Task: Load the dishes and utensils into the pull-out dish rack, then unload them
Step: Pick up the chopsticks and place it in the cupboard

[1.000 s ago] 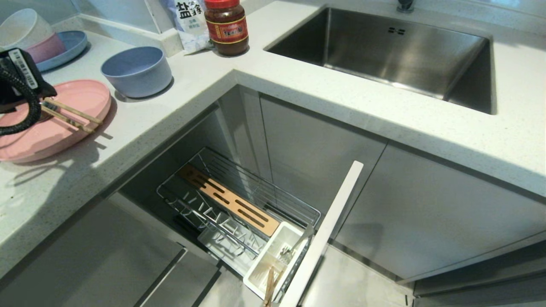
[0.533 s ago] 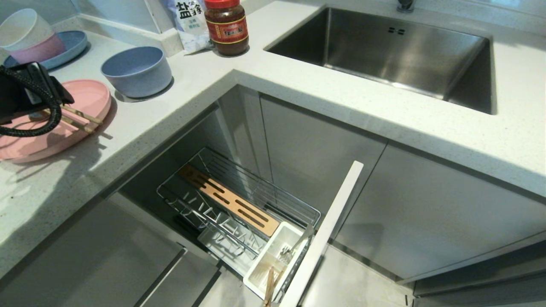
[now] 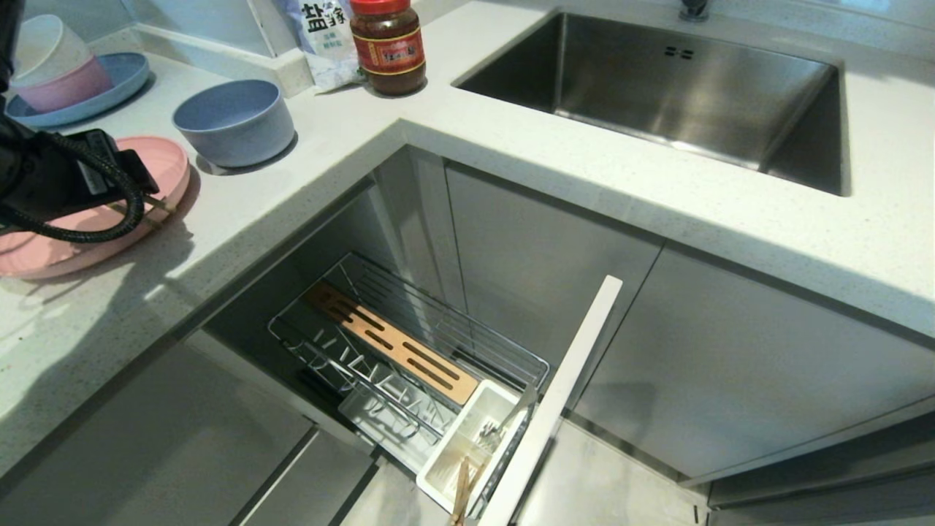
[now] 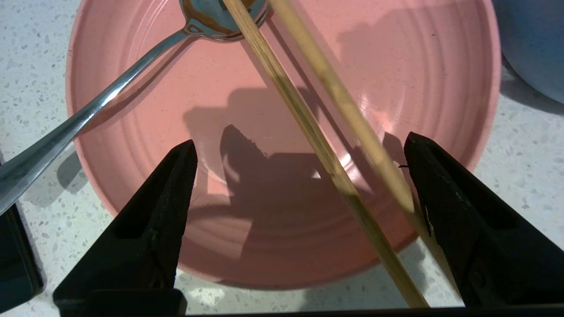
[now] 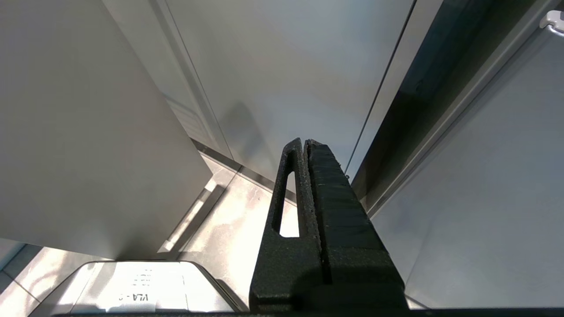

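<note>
- Left tool (image 4: 299, 145) is hovering over the pink plate (image 4: 154, 61) at the left end of the tabletop (image 3: 511, 139), fingers (image 4: 150, 220) spread wide, gripping nothing.
- Chopsticks (image 4: 308, 127) are lying across the plate, long axes running diagonally, the near ends overhanging the rim beside one finger; the far ends are crossing the spoon bowl.
- Spoon (image 4: 101, 97) is resting on the plate too, handle sticking out over the opposite rim (roughly a V against the chopsticks).
- Blue-grey bowl (image 3: 234, 120) is sitting upright just beside the plate.
- Dish rack (image 3: 409, 351) is standing pulled out under the tabletop, long axis running out from the cabinet; one more pair of chopsticks and some steel cutlery are standing in its white cup (image 3: 467, 446).
- Tabletop is white speckled stone, L-shaped, with a steel sink (image 3: 657, 88); cabinets are pale grey.
- Red-lidded jar (image 3: 387, 45) and a bag (image 3: 321, 33) printed with Chinese characters (盐 is legible) are standing at the corner.
- Right tool (image 5: 304, 145) is hanging low by the cabinet fronts, fingers pressed together.
</note>
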`<state>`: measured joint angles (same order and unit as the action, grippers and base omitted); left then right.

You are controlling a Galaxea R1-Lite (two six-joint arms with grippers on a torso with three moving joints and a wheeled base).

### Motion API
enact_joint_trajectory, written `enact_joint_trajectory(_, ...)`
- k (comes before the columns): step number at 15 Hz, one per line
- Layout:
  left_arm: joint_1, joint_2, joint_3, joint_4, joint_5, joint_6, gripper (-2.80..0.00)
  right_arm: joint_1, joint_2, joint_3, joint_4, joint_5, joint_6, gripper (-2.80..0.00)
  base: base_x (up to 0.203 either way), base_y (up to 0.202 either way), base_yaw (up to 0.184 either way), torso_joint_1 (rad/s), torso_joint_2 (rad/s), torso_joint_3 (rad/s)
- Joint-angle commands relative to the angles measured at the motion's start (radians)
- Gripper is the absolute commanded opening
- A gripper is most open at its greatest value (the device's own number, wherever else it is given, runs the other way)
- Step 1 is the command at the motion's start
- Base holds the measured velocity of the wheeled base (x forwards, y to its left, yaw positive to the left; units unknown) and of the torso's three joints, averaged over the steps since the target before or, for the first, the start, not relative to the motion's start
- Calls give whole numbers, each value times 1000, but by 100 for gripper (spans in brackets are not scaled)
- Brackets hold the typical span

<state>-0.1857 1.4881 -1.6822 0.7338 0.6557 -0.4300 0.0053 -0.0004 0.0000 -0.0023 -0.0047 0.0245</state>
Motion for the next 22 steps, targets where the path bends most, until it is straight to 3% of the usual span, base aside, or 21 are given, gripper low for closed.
enact_joint_trajectory(1,8,17,-5,4,3,-3,0,0,-4,2,0,0,0,-280,0,0,0,0,0,0)
enact_joint_trajectory(19,25,40,-21,-1,-40,-6,0,1,-4,2,-1,0,0,-280,0,0,0,0,0,0)
enact_joint_trajectory(20,25,41,-21,-1,-47,-6,-280,1,-4,2,1,0,0,-280,0,0,0,0,0,0)
enact_joint_trajectory(22,25,41,-25,-1,-54,-6,-280,1,-4,2,-1,0,0,-280,0,0,0,0,0,0)
